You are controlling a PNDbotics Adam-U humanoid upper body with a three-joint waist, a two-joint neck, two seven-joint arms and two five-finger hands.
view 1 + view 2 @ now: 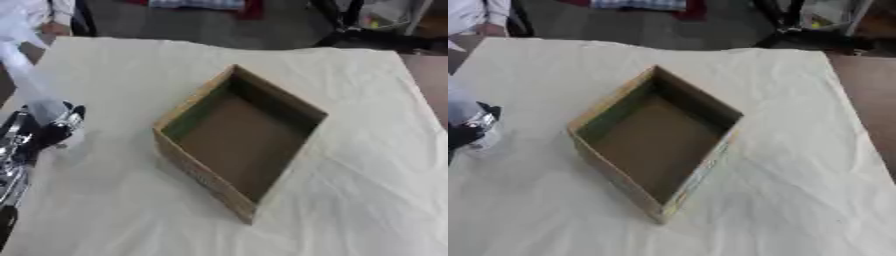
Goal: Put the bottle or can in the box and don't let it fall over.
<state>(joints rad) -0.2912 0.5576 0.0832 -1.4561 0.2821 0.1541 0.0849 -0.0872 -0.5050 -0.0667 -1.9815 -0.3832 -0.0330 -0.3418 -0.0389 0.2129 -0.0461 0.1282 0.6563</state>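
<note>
Table (367,200): draped in a cream cloth with soft creases, it fills nearly the whole view; its far edge runs along the 12 o'clock side, with dark floor beyond.

Box (236,142): an open cardboard box, turned like a diamond, sits at the centre of the cloth. One corner points to 12 o'clock, the nearest to 6 o'clock. Brown floor inside, nothing in it. The inner wall on the 10 o'clock side looks greenish. It stands flat on the cloth.

Left arm (10,170): black with silver parts, it comes up along the 9 o'clock edge of the table from the 8 o'clock corner.

Left hand (48,132): at 9 o'clock from the box, well apart from it, over the cloth near the table's edge. Dark fingers look curled round the lower part of the bottle, though the blur hides exactly how they lie.

Bottle (31,90): pale, see-through, seemingly plastic, held in the left hand. It leans, its upper end slanting away toward 11 o'clock, up past the table's edge. It is outside the box, off at the 9 o'clock side. Whether its base touches the cloth I cannot tell.

Right hand: it shows in neither view.
</note>
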